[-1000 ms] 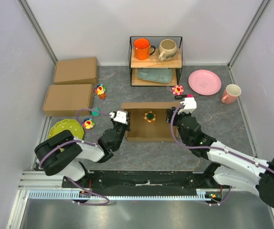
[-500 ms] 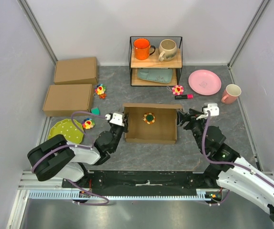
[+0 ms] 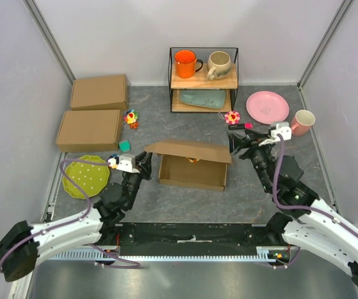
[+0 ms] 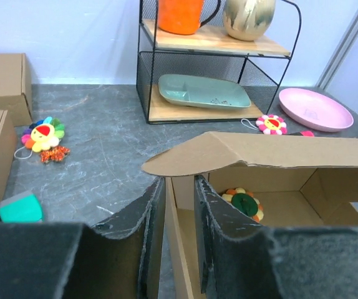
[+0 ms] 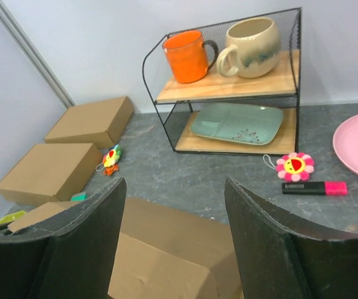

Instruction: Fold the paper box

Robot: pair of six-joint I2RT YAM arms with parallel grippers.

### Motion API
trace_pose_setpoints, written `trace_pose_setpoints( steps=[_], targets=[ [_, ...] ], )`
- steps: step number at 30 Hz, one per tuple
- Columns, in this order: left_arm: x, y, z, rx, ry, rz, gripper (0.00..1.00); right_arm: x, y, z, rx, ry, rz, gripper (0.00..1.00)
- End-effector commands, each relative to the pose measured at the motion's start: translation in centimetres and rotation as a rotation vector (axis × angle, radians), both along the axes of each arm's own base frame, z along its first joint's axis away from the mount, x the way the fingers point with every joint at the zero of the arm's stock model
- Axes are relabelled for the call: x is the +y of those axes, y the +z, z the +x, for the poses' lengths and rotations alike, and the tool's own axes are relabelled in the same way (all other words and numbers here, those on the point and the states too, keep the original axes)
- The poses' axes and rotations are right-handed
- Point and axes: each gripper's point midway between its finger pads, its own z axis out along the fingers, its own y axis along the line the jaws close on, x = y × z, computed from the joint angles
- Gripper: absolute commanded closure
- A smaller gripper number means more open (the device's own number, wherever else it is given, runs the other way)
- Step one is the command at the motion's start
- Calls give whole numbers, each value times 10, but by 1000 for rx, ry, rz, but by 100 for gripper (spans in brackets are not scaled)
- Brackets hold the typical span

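Hanging half-closed, the paper box (image 3: 191, 152) is awaiting its lid tuck; left gripper (image 4: 178, 184) is gaping narrowly, right gripper (image 5: 174, 187) widely, both empty.

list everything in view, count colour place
paper box: one, brown, centre
closed boxes: two, brown, rear left
shelf: one, black wire, rear centre
mugs: three; orange, cream on shelf, pink right
tray: one, pale green, lower shelf
plates: two; pink rear right, green near left
flower toys: four, multicoloured, scattered; one inside paper box
marker: one, pink, beside shelf
block: one, teal, left
left gripper: slightly open, left of paper box
right gripper: open, right of it
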Motion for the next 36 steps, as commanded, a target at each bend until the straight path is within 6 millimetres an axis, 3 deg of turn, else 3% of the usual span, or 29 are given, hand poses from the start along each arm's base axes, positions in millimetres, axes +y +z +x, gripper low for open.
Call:
trace_pose_setpoints(
  steps=[1,2,7,12,13,17,20,21,24,25,28,31,36],
  targets=[
    [15,-27,-11,157,28,-3,69,29,4,13,23,61,-30,29],
    [17,-36,-14,204,31,34,69,35,-2,16,38,71,-40,30],
    [42,-38,-20,303,137,-25,70,65,-57,22,162,159,-116,32],
    [60,-10,-13,280,263,-116,70,69,-113,11,312,208,-187,34],
    [56,0,-11,260,255,-150,70,67,-129,6,341,217,-206,35],
    [29,18,-2,243,167,-155,68,57,-159,-8,423,228,-242,35],
    [1,16,4,270,80,-107,53,41,-169,-12,474,162,-259,33],
    [-6,7,7,301,72,-78,40,35,-169,-13,482,135,-243,32],
    [-22,-12,10,398,5,-49,25,27,-167,-20,508,104,-155,25],
    [-19,-18,15,426,9,-56,23,28,-169,-23,528,104,-121,23],
    [-28,-50,15,554,-50,-74,23,32,-187,-32,596,135,-118,23],
    [-27,-86,12,673,-65,-53,28,30,-220,-40,681,129,-146,24],
    [-30,-129,-2,818,-72,-22,34,27,-261,-53,775,124,-134,25]
  ],
)
